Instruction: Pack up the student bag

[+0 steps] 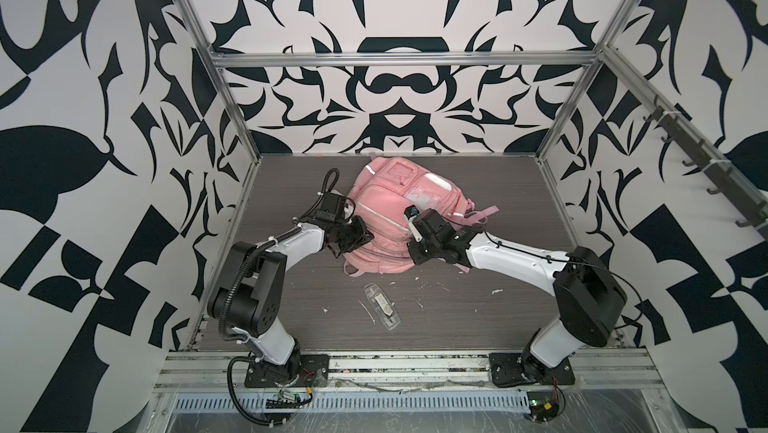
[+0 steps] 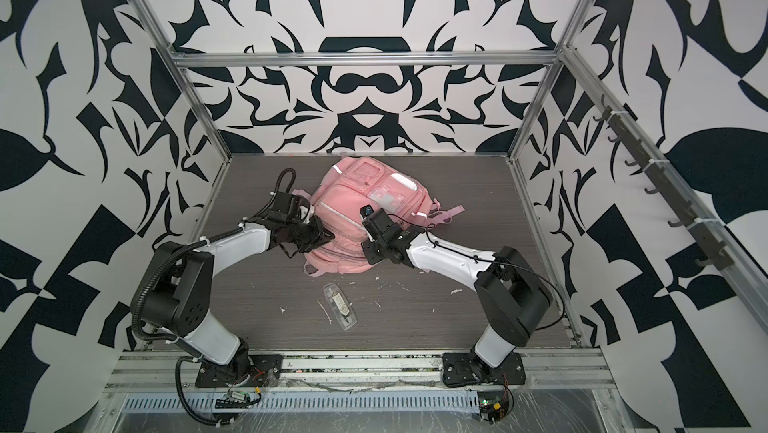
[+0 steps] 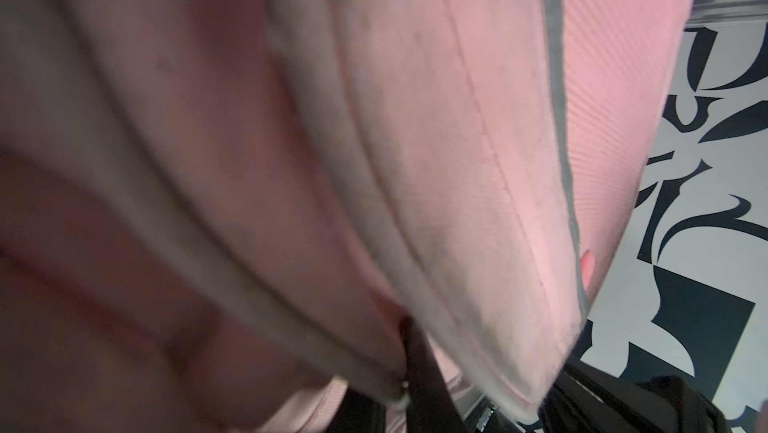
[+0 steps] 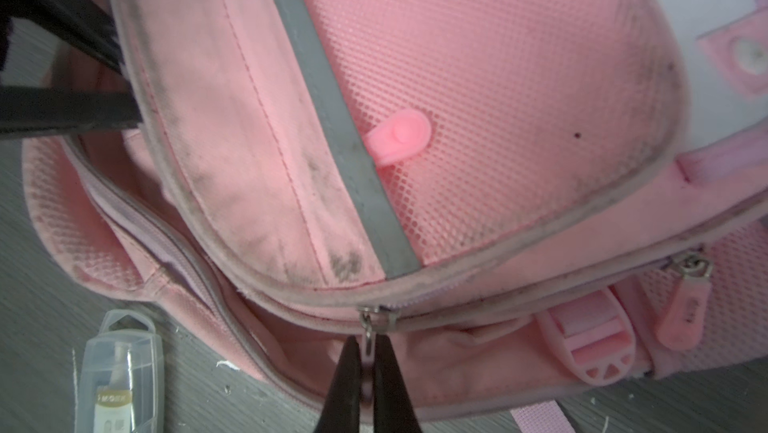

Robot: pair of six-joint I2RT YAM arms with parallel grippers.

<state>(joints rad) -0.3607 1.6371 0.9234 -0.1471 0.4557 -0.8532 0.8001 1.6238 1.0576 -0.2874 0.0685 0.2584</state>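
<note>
The student bag (image 1: 386,206) (image 2: 353,202) is a pink backpack lying on the dark table toward the back. My left gripper (image 1: 356,239) (image 2: 321,239) is at its left edge, shut on the grey-piped rim of the bag's flap (image 3: 457,119); the right wrist view shows the left gripper (image 4: 131,92) holding that rim up. My right gripper (image 4: 368,345) is at the bag's near side, shut on the metal zip pull (image 4: 369,333) of the partly open main compartment. In both top views the right gripper (image 1: 415,258) (image 2: 369,258) points down at the bag's near edge.
A clear plastic case (image 1: 382,306) (image 2: 340,306) (image 4: 120,377) lies on the table (image 1: 291,285) in front of the bag. White crumbs (image 1: 496,291) are scattered near it. Pink straps (image 1: 486,214) trail to the bag's right. A hook rail (image 1: 698,152) lines the right wall.
</note>
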